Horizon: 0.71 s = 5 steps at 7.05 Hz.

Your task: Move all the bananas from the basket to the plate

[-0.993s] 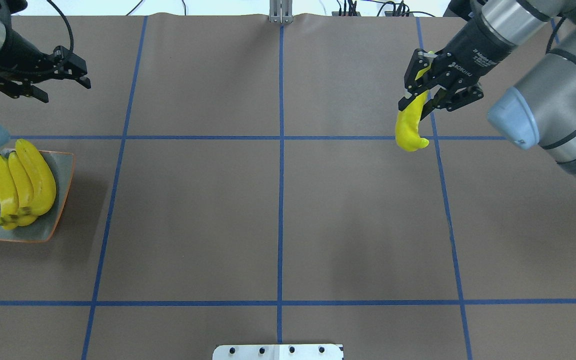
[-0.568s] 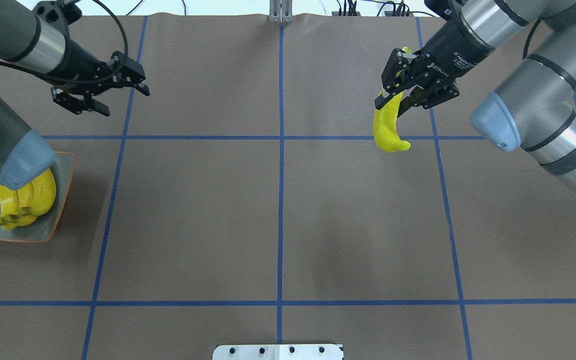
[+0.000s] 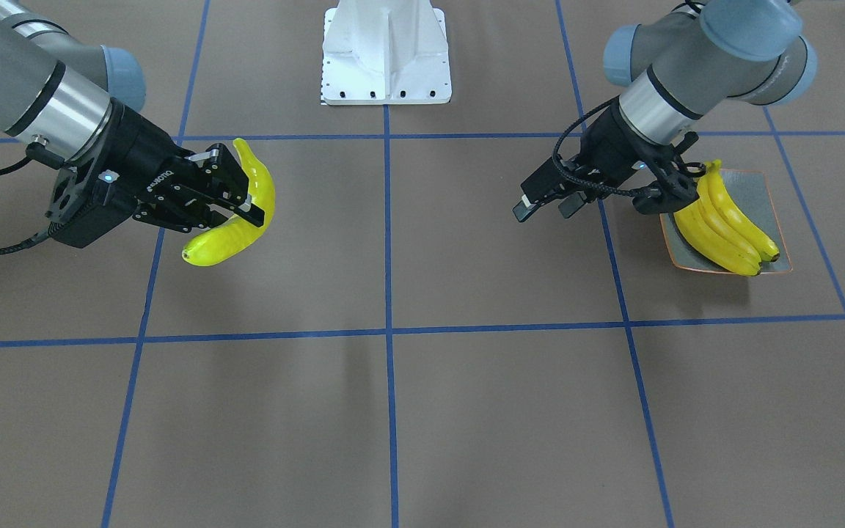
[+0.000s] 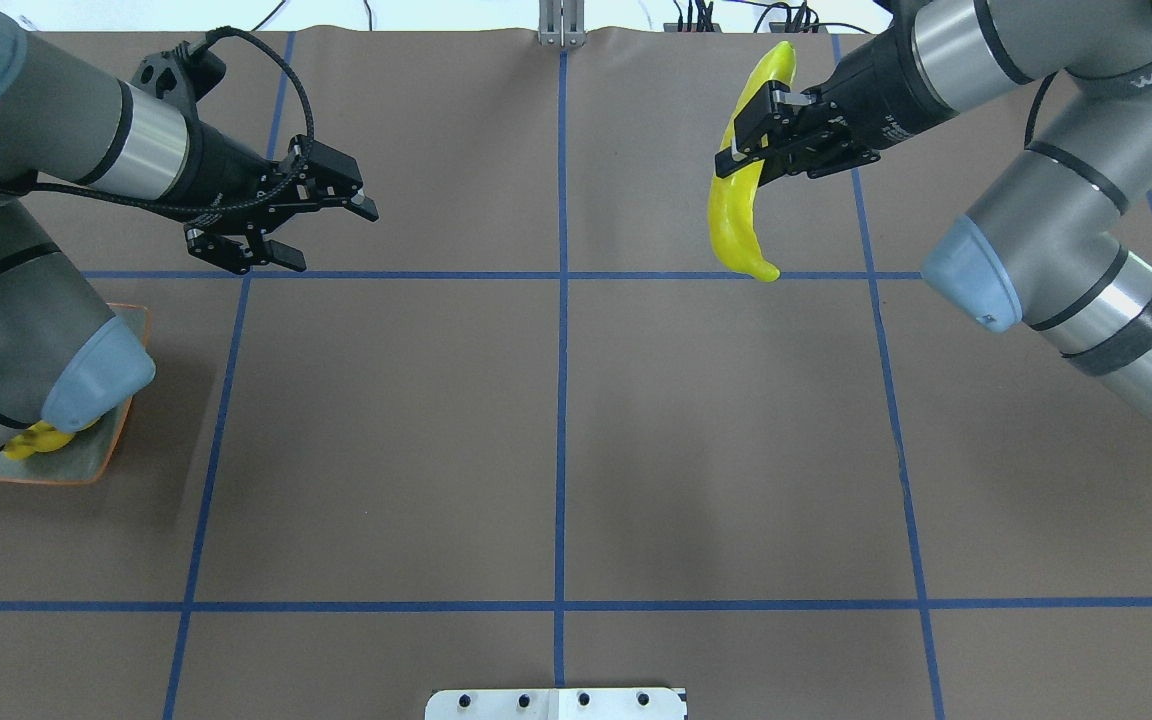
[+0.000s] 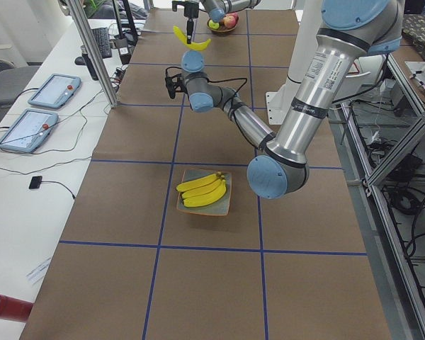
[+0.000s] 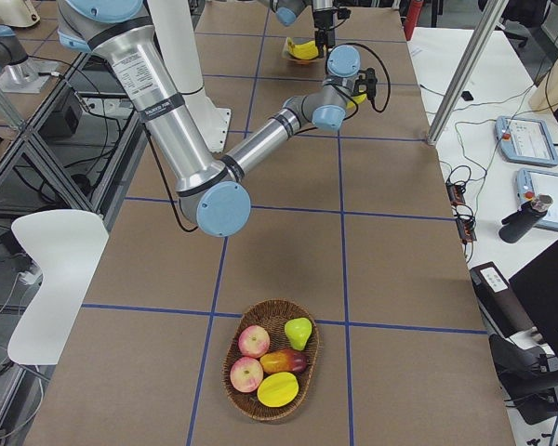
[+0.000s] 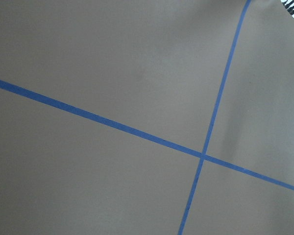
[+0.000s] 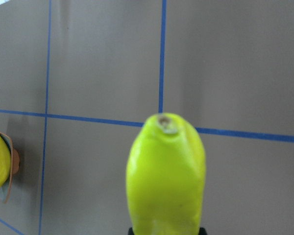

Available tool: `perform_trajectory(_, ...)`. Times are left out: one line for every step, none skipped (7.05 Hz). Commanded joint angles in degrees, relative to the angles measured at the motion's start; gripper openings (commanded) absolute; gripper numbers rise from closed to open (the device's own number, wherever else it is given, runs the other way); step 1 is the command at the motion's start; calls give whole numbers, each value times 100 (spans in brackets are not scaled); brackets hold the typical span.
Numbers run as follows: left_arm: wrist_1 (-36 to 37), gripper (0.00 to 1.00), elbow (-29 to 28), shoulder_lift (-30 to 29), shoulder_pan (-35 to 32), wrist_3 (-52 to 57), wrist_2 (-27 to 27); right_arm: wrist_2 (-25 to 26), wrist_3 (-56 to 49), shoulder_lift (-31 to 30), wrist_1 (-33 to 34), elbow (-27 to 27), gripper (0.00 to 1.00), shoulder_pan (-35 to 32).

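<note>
My right claw (image 4: pixel 744 150) is clamped on the fourth banana (image 4: pixel 733 215), holding it in the air over the table's right half, well apart from the plate (image 3: pixel 758 192). My left claw (image 4: pixel 331 238) hangs spread and empty. Three bananas (image 3: pixel 723 224) lie side by side on the plate, so I judge one delivery remains. The overhead view hides most of the plate under my left elbow, while the front view shows it plainly. Both side views show the basket (image 6: pixel 229 358), which holds other fruit and no bananas.
</note>
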<state>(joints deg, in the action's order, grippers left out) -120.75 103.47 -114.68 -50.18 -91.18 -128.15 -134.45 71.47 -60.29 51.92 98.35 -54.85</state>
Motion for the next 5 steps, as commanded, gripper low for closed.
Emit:
perform_trajectory(-150,100,-2,7,8,-119,0,1014,986,-18,-882,-43,0,395)
perform_trajectory(-264,100,24,24,8,-207,0,1069,1609,43,-990,-35,0,562)
perform_trajectory(-587,100,7,25,8,-443,0,1409,1877,9,-1513,-35,0,789)
perform_trajectory(-938,100,15,33,8,-741,0,1743,2428,-26,-1997,-43,0,992)
perform_trajectory(-1333,100,-11,42,17,-1214,0,1755,3068,-27,-2254,-35,0,1107)
